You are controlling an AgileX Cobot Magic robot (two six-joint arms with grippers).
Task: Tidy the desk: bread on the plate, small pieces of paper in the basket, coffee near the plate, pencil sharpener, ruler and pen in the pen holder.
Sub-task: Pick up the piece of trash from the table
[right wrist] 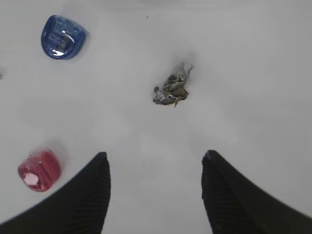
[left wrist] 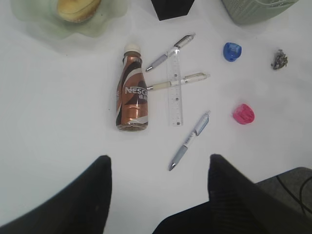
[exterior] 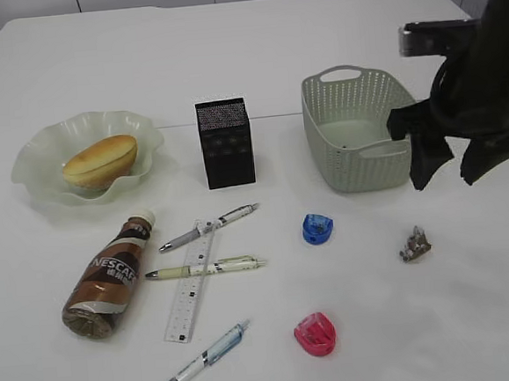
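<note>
The bread (exterior: 100, 161) lies on the pale green plate (exterior: 32, 159). A coffee bottle (exterior: 107, 277) lies on its side beside a clear ruler (exterior: 191, 284) and three pens (exterior: 209, 228) (exterior: 206, 267) (exterior: 193, 365). The black pen holder (exterior: 225, 142) stands mid-table, left of the grey basket (exterior: 318, 106). A blue sharpener (exterior: 317, 228) and a pink one (exterior: 315, 334) sit loose. My right gripper (exterior: 447, 171) hangs open above a crumpled paper piece (right wrist: 171, 90), nothing between its fingers. My left gripper (left wrist: 158, 163) is open high over the table's near edge.
A dark surface with a cable (left wrist: 292, 183) shows past the table's near edge in the left wrist view. The right arm's dark bulk (exterior: 483, 67) hangs beside the basket's right side.
</note>
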